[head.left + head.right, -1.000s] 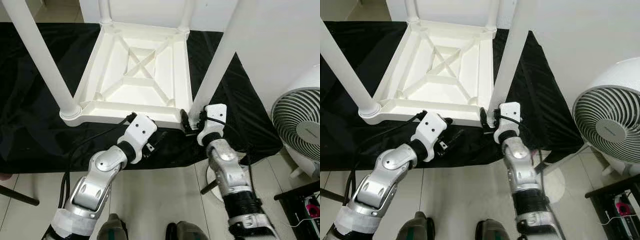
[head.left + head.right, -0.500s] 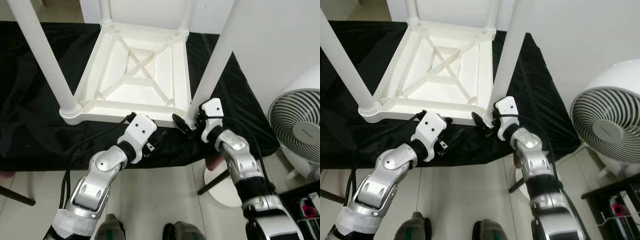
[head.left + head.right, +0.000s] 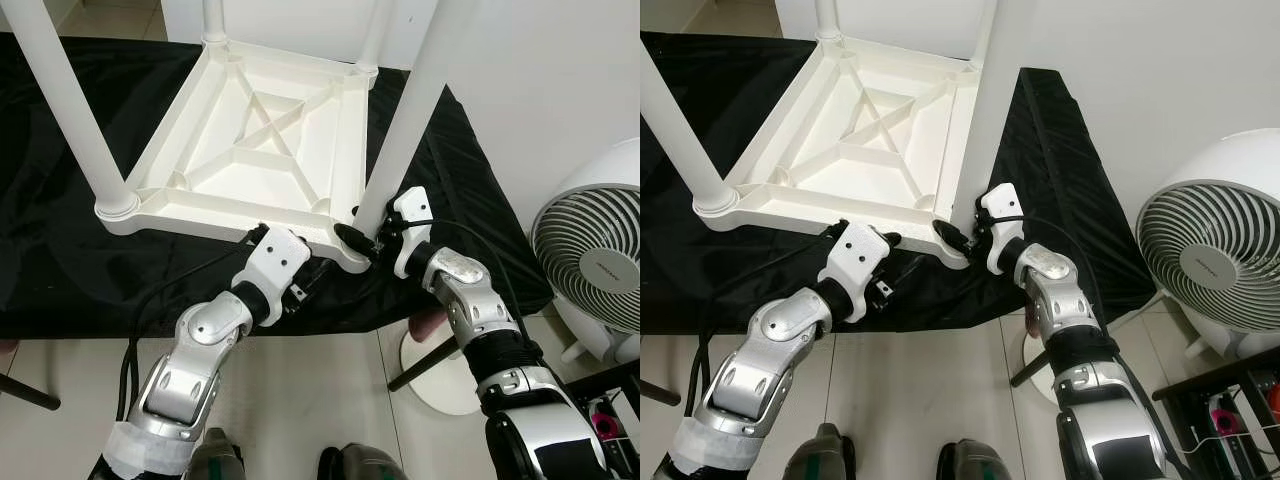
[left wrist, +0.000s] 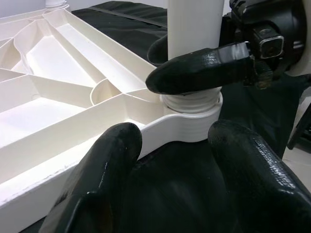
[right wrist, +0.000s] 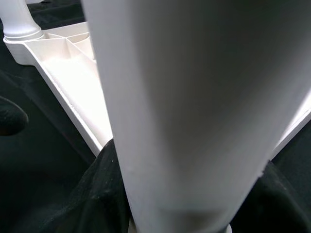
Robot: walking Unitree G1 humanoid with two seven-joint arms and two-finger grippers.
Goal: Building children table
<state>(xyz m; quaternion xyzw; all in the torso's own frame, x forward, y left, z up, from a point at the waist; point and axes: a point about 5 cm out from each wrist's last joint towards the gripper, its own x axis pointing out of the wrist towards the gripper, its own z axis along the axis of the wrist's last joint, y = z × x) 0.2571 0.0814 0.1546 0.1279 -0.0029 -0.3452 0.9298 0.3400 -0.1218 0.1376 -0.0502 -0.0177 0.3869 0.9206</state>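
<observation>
Black cloth (image 3: 60, 250) covers my worktop, and the white children's table (image 3: 260, 150) lies upside down on it, legs up, stopping short of the worktop's near edge. My right pincer (image 3: 362, 240) grips the near-right leg (image 3: 400, 130) just above its socket, one finger on each side. My left pincer (image 4: 170, 160) hangs open at the near edge, fingers (image 4: 104, 179) spread beside the table's corner. Pale tiles (image 3: 300, 400) make the floor; a white fan (image 3: 590, 265) stands beyond the worktop's right edge, against a white wall (image 3: 560, 80).
</observation>
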